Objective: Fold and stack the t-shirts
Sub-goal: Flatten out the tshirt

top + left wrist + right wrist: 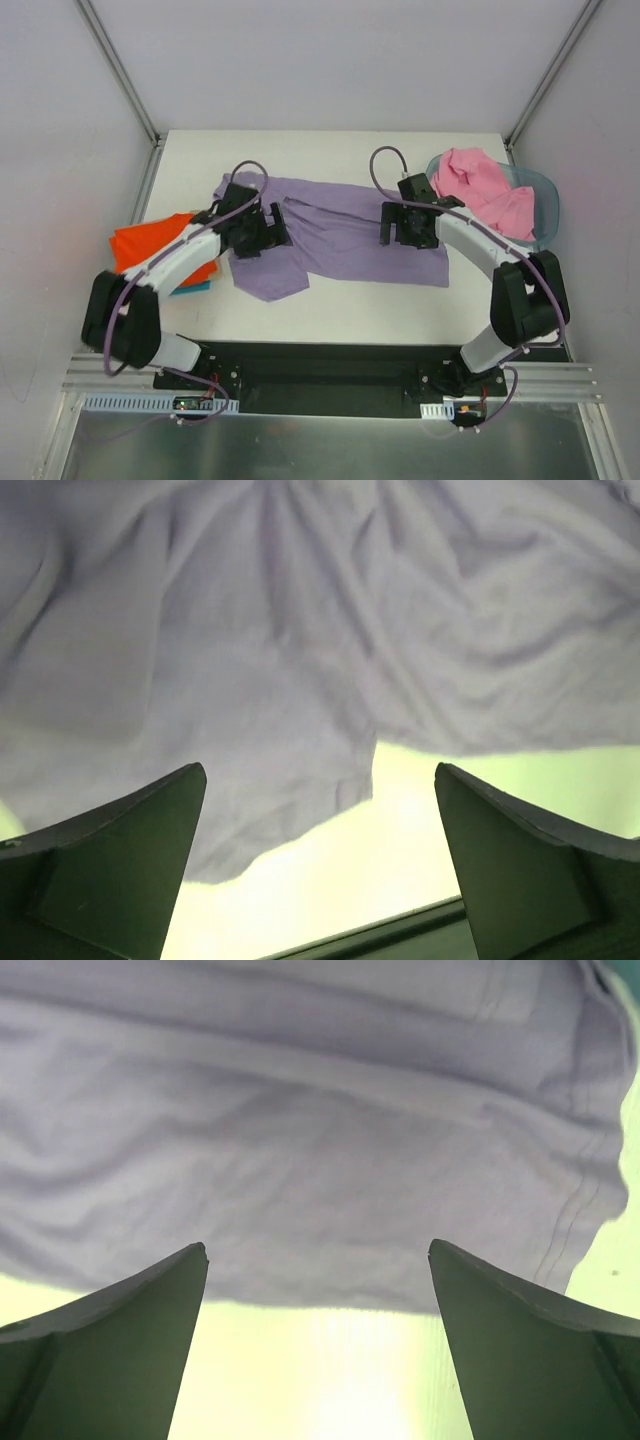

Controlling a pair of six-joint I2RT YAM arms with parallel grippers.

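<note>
A: How do the arms stand?
B: Both reach forward from their bases, elbows bent outward, forearms slanting in toward each other.
A: The left claw (262, 228)?
B: Jaws spread wide, nothing between them; both dark fingers (130, 860) show apart in its wrist view.
A: And the right claw (408, 225)?
B: The same: wide apart, holding nothing, angled down. The two claws sit level, well apart.

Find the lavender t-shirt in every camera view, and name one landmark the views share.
Top external: the lavender t-shirt lies spread across the middle of the table.
Left wrist: it fills the upper part, with a flap reaching down at lower left.
Right wrist: it fills the upper two thirds, with a stitched hem at right.
Shared landmark: the shirt's near edge against the pale table.
</note>
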